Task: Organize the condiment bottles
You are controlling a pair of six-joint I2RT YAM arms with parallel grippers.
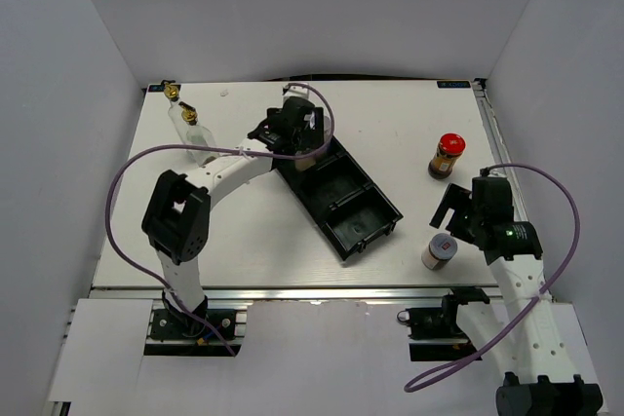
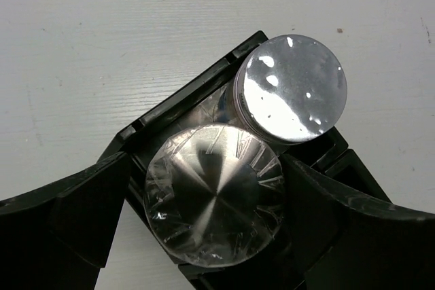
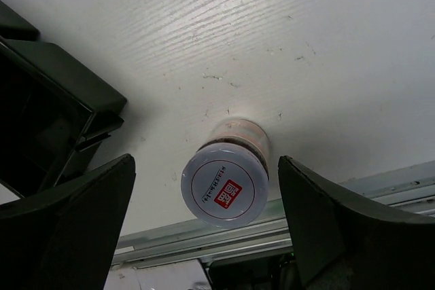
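Two silver-capped shakers stand in the far end compartment of the black tray [image 1: 356, 207]. My left gripper [image 2: 205, 168] hangs open right over the nearer shaker [image 2: 214, 195], one finger on each side of its cap; the other shaker [image 2: 291, 88] stands just beyond it. Seen from above, the left gripper [image 1: 300, 143] hides both shakers. My right gripper [image 3: 205, 168] is open above the white-and-red-lidded small jar [image 3: 224, 191], which stands upright on the table [image 1: 439, 250] untouched. A red-capped brown jar [image 1: 448, 155] stands at the right. Two tall glass bottles [image 1: 195, 129] with gold spouts stand at the far left.
The tray [image 2: 183, 100] lies diagonally in the middle of the white table, its two nearer compartments holding nothing. The table's metal front rail [image 3: 204, 236] runs just in front of the small jar. White walls close in the left, right and far sides.
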